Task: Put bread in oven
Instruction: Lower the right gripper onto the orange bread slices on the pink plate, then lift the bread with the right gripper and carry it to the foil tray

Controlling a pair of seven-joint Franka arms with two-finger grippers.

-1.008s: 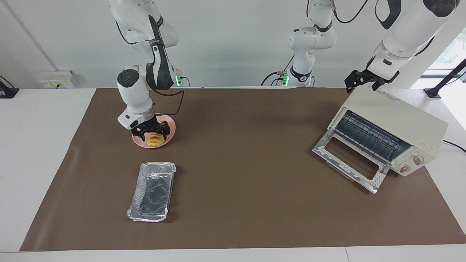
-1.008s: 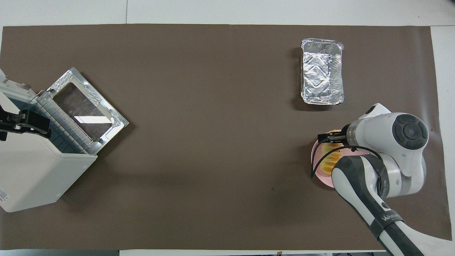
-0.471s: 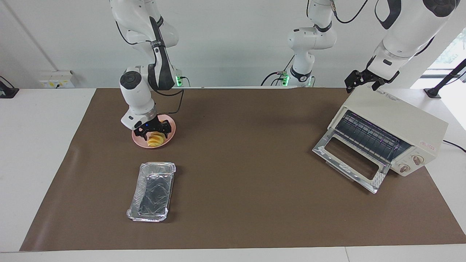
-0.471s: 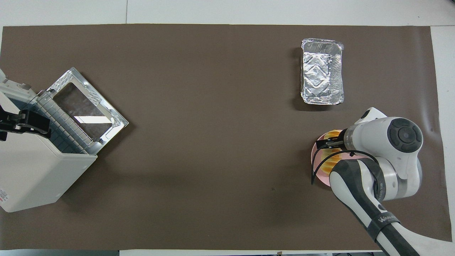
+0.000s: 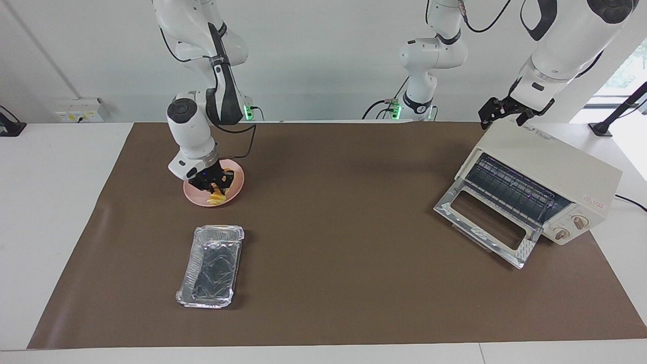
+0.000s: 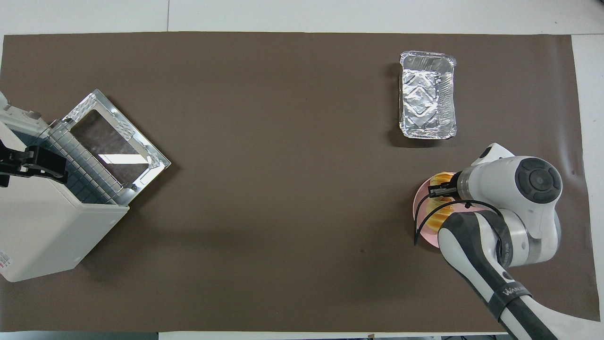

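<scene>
The right gripper [image 5: 215,183] pinches the ridged yellow-orange bread [image 5: 218,197] on the round pink plate [image 5: 237,186]. The left gripper [image 5: 500,112] waits spread over the cream-white boxy oven [image 5: 556,162], whose small red label [image 5: 598,204] is unreadable.

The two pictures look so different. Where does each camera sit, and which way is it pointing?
Facing view: high across the table, facing the robots; both arms show, right gripper down on the bread, left gripper over the oven.
Overhead view: above the robots' end, looking steeply down; the right arm and left gripper show.
Shared: oven, bread, pink plate, foil tray, half a turn apart.
</scene>
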